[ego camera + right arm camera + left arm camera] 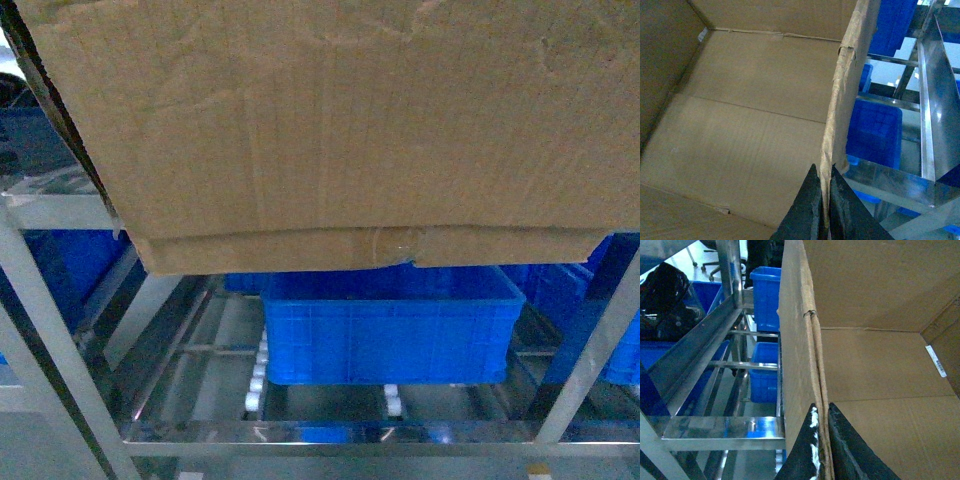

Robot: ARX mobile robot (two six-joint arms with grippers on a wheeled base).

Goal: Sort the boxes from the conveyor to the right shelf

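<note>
The cardboard box [340, 130] serves as the landmark, filling the upper part of the head view with its creased brown side and a taped bottom seam along its lower edge. To the left of the box, angled steel legs and rails of the shelf [60, 330] run down toward the bottom of the view, with blue plastic showing behind them. On the box's left wall the left gripper [822, 450] is pinched closed over the torn top edge, one dark finger outside the wall and one inside, the cardboard squeezed between them; white specks mark the outer finger. Inside the box, the left wrist view shows a bare brown floor and a small white label [936, 361] on the far right wall. Directly below the box, a blue crate [390, 325] sits on the shelf's lower tier, resting on small white rollers [258, 375] between steel rails. The box hangs above that crate, apart from it, among the rack's framing. On the box's right wall the right gripper [822, 210] is likewise clamped on the ragged rim, its two dark fingers nearly meeting with only the cardboard wall between. To the right of the box, more shiny steel beams and blue crates appear.
</note>
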